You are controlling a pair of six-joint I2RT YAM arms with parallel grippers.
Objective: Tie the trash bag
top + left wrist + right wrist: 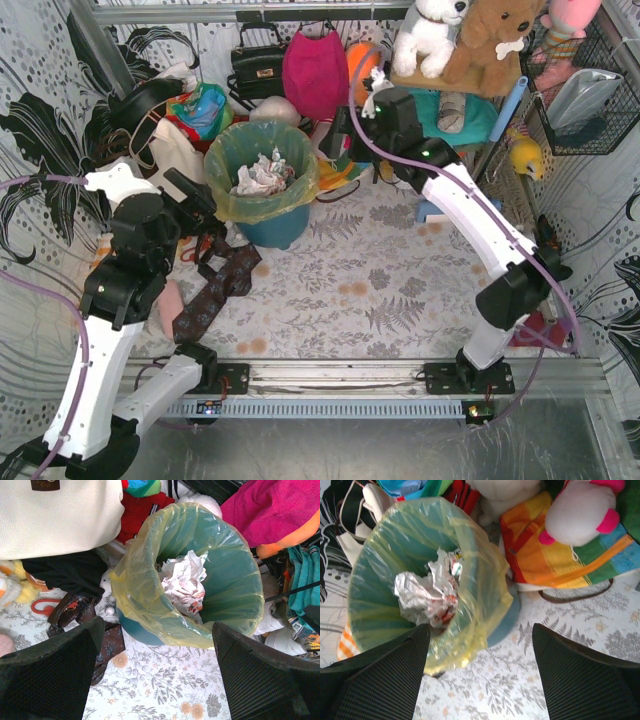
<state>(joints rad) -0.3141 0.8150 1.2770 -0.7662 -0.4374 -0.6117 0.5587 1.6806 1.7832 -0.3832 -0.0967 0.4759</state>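
The trash bag [255, 205] is thin yellow-green plastic lining a teal bin [275, 230], its rim folded over the bin's edge, crumpled white paper [262, 175] inside. It also shows in the left wrist view [145, 600] and the right wrist view [480, 580]. My left gripper [205, 200] is open and empty, just left of the bag's rim; in its own view [157, 672] the bag lies ahead of its fingers. My right gripper [345, 135] is open and empty, at the bag's right side; in its own view [477, 672] it hangs above the floral cloth beside the bin.
A cream tote [60, 515] and dark straps [215, 290] lie left of the bin. A magenta bag [315, 70], a black handbag [258, 65], plush toys [470, 40] and a striped cloth [560, 555] crowd the back. A wire basket [590, 90] hangs at the right.
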